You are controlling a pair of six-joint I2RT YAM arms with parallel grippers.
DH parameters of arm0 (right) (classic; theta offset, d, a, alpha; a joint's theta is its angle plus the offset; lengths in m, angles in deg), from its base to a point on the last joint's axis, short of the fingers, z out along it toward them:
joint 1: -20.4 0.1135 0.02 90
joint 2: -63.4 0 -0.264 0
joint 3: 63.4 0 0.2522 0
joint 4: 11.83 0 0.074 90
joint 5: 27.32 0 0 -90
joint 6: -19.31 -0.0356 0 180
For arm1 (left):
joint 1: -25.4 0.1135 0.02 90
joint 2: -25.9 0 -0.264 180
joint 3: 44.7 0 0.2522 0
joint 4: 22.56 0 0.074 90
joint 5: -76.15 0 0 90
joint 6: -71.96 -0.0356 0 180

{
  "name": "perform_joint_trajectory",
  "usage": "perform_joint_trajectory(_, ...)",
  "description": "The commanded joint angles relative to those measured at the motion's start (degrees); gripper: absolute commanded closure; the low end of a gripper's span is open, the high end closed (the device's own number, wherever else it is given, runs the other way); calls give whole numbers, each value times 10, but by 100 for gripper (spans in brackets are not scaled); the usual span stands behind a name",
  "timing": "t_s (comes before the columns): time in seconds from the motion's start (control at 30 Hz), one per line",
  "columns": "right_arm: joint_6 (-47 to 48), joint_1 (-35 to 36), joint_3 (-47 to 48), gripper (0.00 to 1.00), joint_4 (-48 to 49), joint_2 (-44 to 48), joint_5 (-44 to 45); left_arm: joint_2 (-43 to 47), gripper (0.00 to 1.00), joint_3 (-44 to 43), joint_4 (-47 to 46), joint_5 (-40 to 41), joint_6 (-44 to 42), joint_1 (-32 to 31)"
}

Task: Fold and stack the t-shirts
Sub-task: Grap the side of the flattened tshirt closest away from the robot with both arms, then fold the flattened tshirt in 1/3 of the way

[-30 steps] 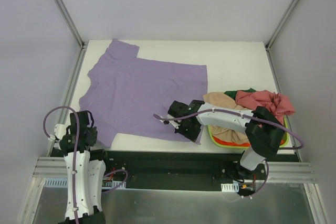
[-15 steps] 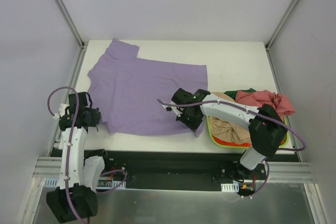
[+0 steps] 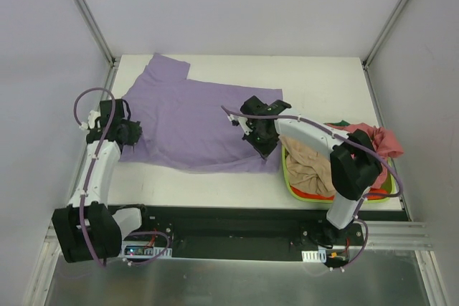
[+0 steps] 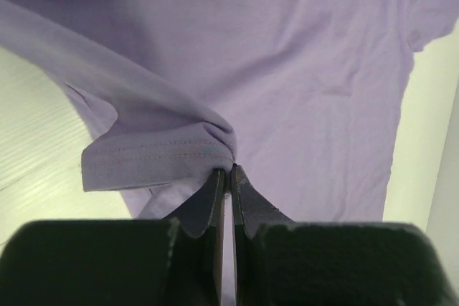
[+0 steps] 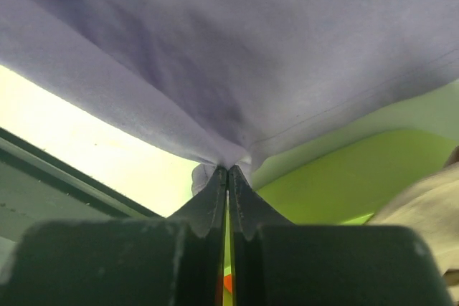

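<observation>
A large lavender t-shirt (image 3: 193, 116) lies spread on the white table, its near part lifted and doubled over toward the back. My left gripper (image 3: 133, 134) is shut on its near sleeve, at the left. My right gripper (image 3: 259, 140) is shut on the near right hem corner (image 5: 222, 155), next to the basket. Both pinch the cloth at their fingertips. A tan t-shirt (image 3: 310, 164) and a pinkish-red t-shirt (image 3: 362, 137) lie heaped in the lime-green basket (image 3: 287, 177), with a sliver of dark green t-shirt (image 3: 341, 124) behind them.
The basket's green wall (image 5: 344, 177) shows close beside the right fingers. Metal frame posts rise at the table's back corners (image 3: 107, 55). A black rail (image 3: 229, 220) runs along the near edge by the arm bases.
Both grippers have carried the shirt's near side edge away from the front edge toward the back, folding the lower part over. The left arm has stretched far forward.
</observation>
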Motion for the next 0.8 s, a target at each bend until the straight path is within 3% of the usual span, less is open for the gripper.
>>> perform_joint_trajectory(0.0,16,-21,35,99,-23,-17,10,-53,100,-71,-63,17,-36,-20)
perform_joint_trajectory(0.4,20,-63,101,100,-36,-75,11,-229,100,-212,-125,-28,-160,-32)
perform_joint_trajectory(0.77,13,-85,129,100,-36,-99,47,-358,100,-322,-123,-74,-231,-37)
